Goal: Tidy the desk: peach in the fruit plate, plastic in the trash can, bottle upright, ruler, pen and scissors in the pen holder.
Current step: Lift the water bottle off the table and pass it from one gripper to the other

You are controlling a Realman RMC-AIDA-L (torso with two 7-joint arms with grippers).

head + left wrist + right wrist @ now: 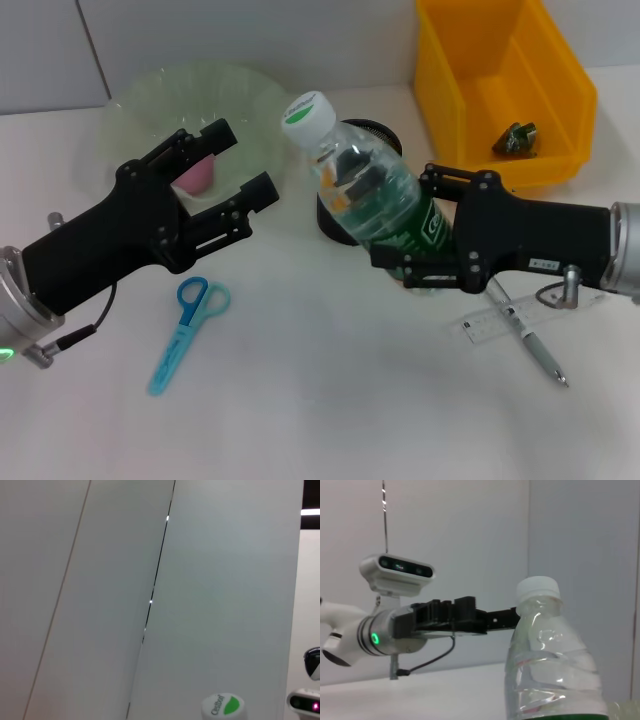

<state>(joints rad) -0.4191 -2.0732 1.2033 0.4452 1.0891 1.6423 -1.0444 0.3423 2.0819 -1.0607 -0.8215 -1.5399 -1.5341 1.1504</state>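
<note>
My right gripper is shut on the clear bottle, which has a white cap and green label; it holds the bottle nearly upright above the table, in front of the black pen holder. The bottle stands in the right half of the right wrist view, and its cap shows in the left wrist view. My left gripper is open over the green fruit plate, where the pink peach lies. Blue scissors, the clear ruler and the pen lie on the table. Dark green plastic lies in the yellow trash can.
The trash can stands at the back right and the fruit plate at the back left. The left arm shows in the right wrist view, level with the bottle's neck. A bare stretch of white table lies at the front middle.
</note>
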